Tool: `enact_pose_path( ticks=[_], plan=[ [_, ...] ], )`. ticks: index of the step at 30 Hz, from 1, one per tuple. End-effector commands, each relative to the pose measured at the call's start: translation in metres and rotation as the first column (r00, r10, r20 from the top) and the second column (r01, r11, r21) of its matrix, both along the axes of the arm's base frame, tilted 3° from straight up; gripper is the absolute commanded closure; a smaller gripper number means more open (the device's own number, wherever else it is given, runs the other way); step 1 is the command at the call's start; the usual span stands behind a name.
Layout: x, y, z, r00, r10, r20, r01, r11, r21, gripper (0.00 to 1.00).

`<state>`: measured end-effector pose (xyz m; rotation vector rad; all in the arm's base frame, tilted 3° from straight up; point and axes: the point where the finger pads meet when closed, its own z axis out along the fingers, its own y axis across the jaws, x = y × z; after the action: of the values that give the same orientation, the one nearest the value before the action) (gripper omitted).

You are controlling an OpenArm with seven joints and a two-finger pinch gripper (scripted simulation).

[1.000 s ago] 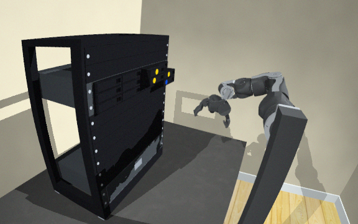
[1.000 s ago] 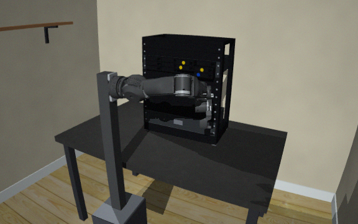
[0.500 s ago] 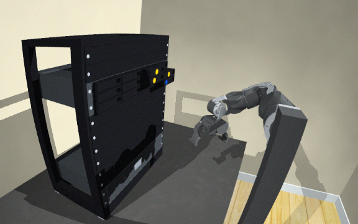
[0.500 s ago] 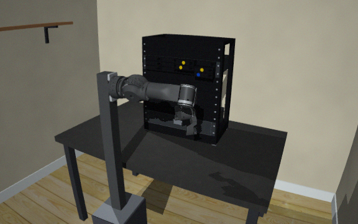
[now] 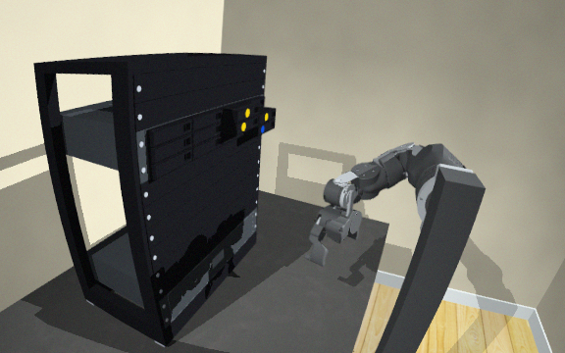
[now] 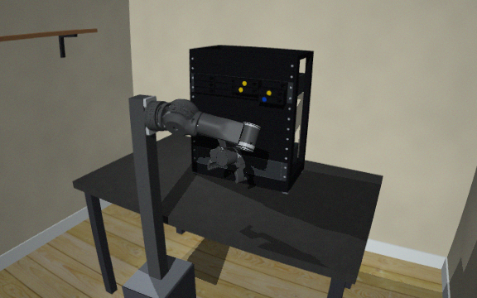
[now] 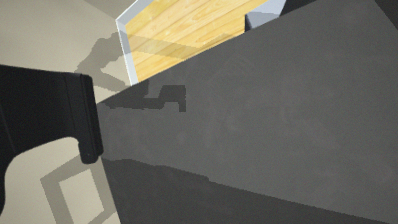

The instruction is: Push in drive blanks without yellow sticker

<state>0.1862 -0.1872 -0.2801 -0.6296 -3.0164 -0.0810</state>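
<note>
The black rack (image 5: 157, 186) stands on the dark table and also shows in the exterior view (image 6: 247, 112). Four drive blanks stand out of the storage chassis near its top right. Three carry yellow stickers (image 5: 247, 112) (image 5: 243, 126) (image 5: 266, 116) and one carries a blue sticker (image 5: 262, 129), the lowest at the right, which also shows in the exterior view (image 6: 264, 99). My gripper (image 5: 333, 235) (image 6: 232, 163) is open and empty. It hangs low above the table, in front of the rack's lower part, well below the blanks. The wrist view shows one finger (image 7: 82, 120), the table, the wooden floor and a wall.
The table's edge (image 5: 383, 245) lies close beside the gripper, with wooden floor (image 5: 459, 324) below. The arm's upright post (image 6: 147, 194) stands at the table's near left side. A wall runs behind the gripper.
</note>
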Motion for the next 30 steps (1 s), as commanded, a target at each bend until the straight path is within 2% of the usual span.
enact_pose_path(
  ticks=[1,7,12,14,23,30],
  plan=[
    [-0.004,0.002,-0.001,0.999,0.041,-0.005,-0.041,0.999,-0.027,0.0],
    [-0.013,0.027,-0.003,0.982,0.187,0.003,-0.186,0.982,-0.041,0.0],
    [-0.019,0.042,-0.003,0.961,0.277,0.018,-0.276,0.96,-0.049,0.0],
    [-0.019,0.042,-0.003,0.961,0.277,0.018,-0.276,0.96,-0.049,0.0],
    [-0.025,0.06,-0.001,0.928,0.371,0.039,-0.369,0.928,-0.056,0.0],
    [-0.027,0.064,0.0,0.918,0.394,0.045,-0.391,0.919,-0.059,0.0]
  ],
)
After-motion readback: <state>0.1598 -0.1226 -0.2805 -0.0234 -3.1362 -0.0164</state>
